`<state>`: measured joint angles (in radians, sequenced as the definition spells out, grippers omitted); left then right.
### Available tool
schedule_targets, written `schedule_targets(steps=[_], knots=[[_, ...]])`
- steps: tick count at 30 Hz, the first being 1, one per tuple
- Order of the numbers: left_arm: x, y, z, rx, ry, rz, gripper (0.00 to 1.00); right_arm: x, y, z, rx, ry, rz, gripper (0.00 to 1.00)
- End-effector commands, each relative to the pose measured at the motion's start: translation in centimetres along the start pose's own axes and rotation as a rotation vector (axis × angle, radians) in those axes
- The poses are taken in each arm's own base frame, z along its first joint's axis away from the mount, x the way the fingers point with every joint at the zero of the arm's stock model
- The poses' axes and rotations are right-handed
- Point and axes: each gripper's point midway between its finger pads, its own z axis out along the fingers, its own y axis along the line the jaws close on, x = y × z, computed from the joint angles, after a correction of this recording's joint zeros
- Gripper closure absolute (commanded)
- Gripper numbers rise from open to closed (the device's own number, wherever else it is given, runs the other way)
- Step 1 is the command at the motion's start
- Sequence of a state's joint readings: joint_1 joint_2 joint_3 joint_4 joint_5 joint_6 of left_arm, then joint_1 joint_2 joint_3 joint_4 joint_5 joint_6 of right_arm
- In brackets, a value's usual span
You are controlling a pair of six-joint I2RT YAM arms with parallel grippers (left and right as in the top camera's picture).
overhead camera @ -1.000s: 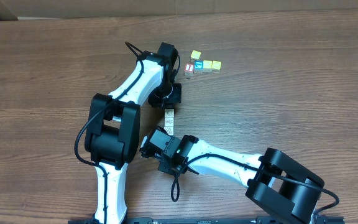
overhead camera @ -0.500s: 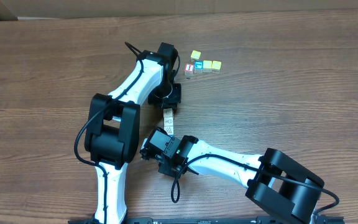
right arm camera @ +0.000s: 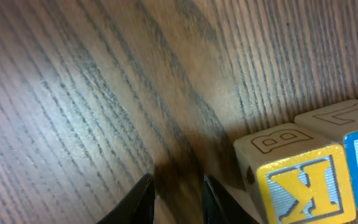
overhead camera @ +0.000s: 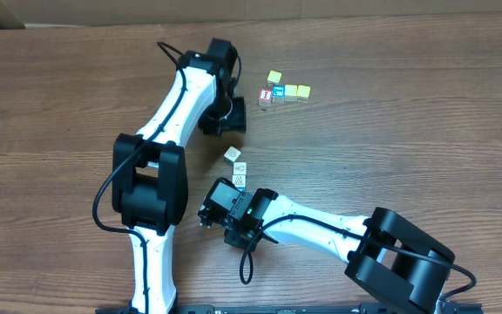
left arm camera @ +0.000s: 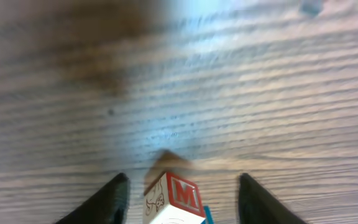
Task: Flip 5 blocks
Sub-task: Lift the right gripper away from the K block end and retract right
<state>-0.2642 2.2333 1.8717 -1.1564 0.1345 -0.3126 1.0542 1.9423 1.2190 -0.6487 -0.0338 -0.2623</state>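
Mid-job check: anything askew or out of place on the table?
One whitish block sits rotated and shifted out of line with the two blocks below it in the overhead view. Nothing else looks odd.

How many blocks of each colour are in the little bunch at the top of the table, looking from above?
Yellow blocks: 3
Blue-faced block: 1
Red-lettered block: 1
Total: 5
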Motion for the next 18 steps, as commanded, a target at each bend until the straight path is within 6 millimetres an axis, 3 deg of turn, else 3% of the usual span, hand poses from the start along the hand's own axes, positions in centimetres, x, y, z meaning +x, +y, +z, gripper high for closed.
schedule_targets(steps=[1, 6, 11, 14, 18], knots=[[-1.3, 0.0, -1.0, 0.008, -0.039, -0.014, 0.65, -2.0, 0.3, -1.2, -0.031, -0.053, 0.011, 0.74], [-1.0, 0.3, -0.7, -0.009, -0.032, -0.015, 0.94, -4.5, -0.5, -4.5, -0.050, -0.143, 0.134, 0.77], [-0.7, 0.8, -0.5, -0.032, -0.025, -0.060, 0.96, -6.2, -5.0, -8.6, -0.022, -0.234, 0.389, 0.78], [-0.3, 2.3, -0.5, -0.112, -0.022, -0.126, 0.96, -4.9, -9.0, -9.9, -0.022, -0.235, 0.624, 0.82], [0.1, 2.4, -0.6, -0.124, -0.004, -0.132, 0.96, -1.7, -13.2, -10.4, -0.061, -0.206, 0.849, 0.83]])
